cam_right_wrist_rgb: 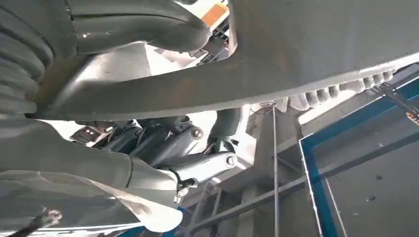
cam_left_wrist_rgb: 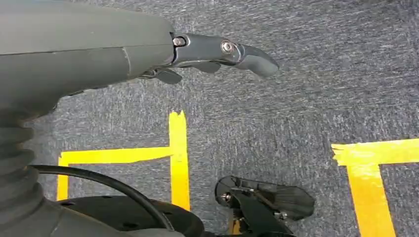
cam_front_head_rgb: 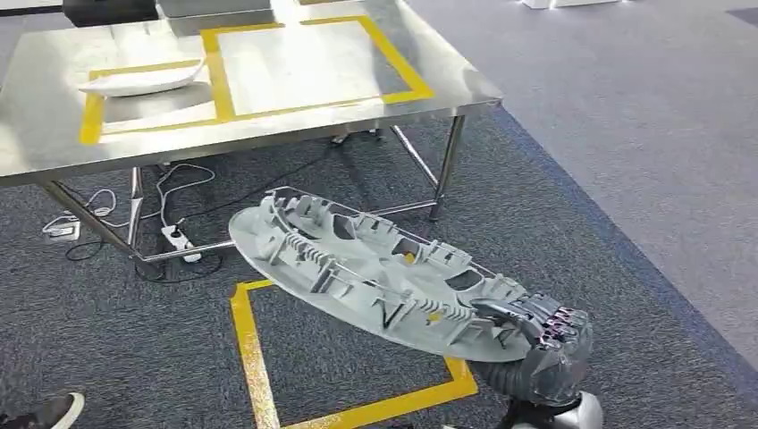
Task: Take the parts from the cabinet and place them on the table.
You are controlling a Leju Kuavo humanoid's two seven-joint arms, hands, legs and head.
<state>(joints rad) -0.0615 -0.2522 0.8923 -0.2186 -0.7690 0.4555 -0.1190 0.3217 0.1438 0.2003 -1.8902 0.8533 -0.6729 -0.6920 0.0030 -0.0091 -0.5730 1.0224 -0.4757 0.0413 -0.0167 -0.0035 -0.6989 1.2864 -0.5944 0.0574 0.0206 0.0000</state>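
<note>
A long grey ribbed plastic part [cam_front_head_rgb: 366,273] hangs flat above the carpet in front of the steel table [cam_front_head_rgb: 295,121]. My right hand [cam_front_head_rgb: 541,344] grips its near right end, dark fingers hooked over the rim. In the right wrist view the part's smooth underside [cam_right_wrist_rgb: 306,54] lies across the hand [cam_right_wrist_rgb: 163,148], whose fingers curl around its edge. Another pale curved part [cam_front_head_rgb: 143,80] lies on the table's left side, inside a yellow-taped box. My left hand [cam_left_wrist_rgb: 148,49] hangs over the carpet with nothing in it, its fingers extended.
Yellow tape marks a square [cam_front_head_rgb: 259,357] on the grey carpet below the held part. Cables and a power strip [cam_front_head_rgb: 174,237] lie under the table. A person's shoe [cam_front_head_rgb: 49,413] shows at the lower left. The table's right taped box [cam_front_head_rgb: 304,63] is bare.
</note>
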